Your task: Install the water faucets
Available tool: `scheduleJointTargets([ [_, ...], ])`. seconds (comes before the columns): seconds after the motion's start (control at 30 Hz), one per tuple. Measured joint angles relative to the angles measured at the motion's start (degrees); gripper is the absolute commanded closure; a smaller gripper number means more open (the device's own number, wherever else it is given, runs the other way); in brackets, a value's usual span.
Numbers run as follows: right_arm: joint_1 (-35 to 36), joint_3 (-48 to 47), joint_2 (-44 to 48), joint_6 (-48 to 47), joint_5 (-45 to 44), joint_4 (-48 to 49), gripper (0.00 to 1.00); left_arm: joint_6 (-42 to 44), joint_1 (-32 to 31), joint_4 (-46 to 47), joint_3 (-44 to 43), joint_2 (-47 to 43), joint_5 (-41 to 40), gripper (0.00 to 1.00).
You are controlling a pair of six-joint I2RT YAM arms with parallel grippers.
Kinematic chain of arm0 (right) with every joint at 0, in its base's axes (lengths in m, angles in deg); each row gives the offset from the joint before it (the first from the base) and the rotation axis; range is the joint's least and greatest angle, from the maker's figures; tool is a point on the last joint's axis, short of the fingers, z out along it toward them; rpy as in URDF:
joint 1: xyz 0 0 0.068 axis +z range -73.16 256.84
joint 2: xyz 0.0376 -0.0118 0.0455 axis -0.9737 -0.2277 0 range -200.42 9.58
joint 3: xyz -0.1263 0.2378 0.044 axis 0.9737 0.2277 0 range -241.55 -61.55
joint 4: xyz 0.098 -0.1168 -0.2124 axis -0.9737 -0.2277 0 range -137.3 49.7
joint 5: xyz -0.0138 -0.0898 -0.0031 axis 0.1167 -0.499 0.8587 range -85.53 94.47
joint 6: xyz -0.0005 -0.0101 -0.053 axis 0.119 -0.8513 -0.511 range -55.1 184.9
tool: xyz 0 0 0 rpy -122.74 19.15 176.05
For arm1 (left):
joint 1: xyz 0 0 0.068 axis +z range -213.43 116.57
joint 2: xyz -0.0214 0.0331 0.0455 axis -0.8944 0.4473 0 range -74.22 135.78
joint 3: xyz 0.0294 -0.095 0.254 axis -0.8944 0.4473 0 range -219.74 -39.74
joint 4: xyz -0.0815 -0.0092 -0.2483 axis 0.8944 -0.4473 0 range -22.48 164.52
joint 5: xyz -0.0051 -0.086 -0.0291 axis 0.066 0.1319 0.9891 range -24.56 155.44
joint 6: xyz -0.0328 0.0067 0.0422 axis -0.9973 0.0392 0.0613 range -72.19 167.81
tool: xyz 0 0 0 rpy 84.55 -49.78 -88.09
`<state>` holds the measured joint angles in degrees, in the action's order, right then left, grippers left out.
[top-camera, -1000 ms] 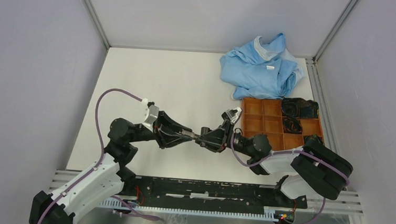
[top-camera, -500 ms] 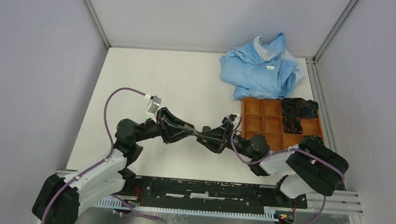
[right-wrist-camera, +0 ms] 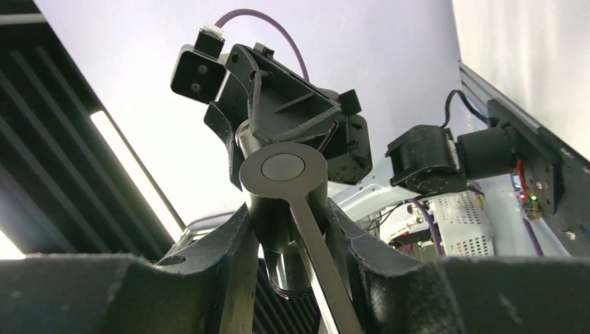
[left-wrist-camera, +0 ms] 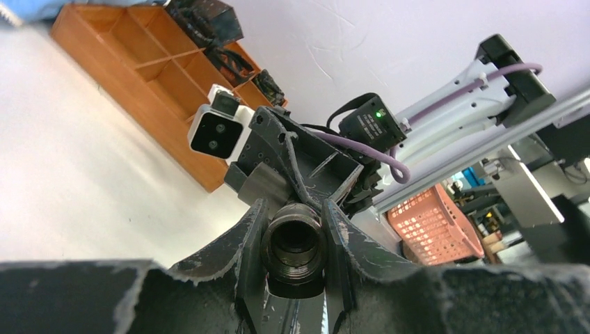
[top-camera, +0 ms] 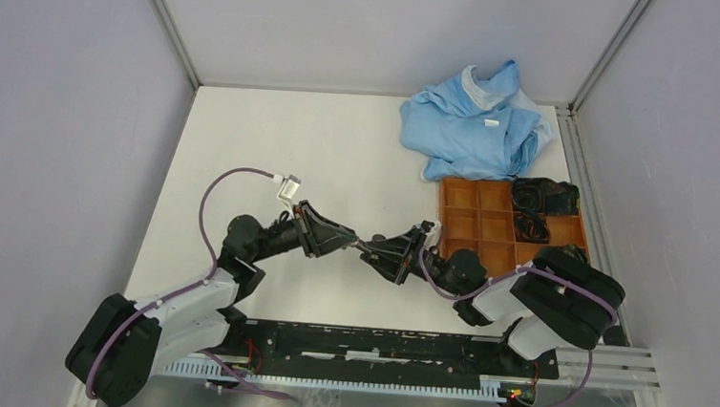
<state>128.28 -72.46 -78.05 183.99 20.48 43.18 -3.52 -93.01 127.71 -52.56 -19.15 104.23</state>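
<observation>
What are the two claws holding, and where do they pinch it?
Left claw pinches a threaded pipe fitting by its round sides. Right claw pinches a lever-handled faucet piece by its barrel, under the round cap.

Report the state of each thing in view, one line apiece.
left pincer, shut on the threaded fitting.
right pincer, shut on the capped fitting, tip to tip with the left.
threaded fitting, clamped, open bore facing the wrist camera.
capped fitting, clamped; whether it is joined to the other cannot be told.
orange tray, lying flat, black parts in its far right compartments.
blue cloth, crumpled beyond the tray.
</observation>
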Motion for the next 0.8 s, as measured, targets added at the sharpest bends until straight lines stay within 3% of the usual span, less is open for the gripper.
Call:
scheduleJointTargets([
  [0.17, 0.7, 0.7, -2.1, 0.2, -1.8, -0.4, 0.99, -4.0, -0.1, 2.3, 2.9, 1.7, -3.5, 0.98],
  [0.37, 1.1, 0.5, -4.5, 0.7, -2.8, 1.1, 0.88, -6.1, -0.2, 2.4, 4.1, 1.6, -6.3, 0.98],
  [0.63, 1.2, -0.4, -6.3, 0.7, -3.5, 2.6, 0.56, -7.2, -0.3, 2.4, 4.9, 0.3, -8.9, 0.98],
  [0.8, 1.3, -0.2, -6.9, 0.7, -4.0, 2.5, 0.44, -7.8, 0.4, 2.1, 5.8, -0.6, -11.7, 0.98],
])
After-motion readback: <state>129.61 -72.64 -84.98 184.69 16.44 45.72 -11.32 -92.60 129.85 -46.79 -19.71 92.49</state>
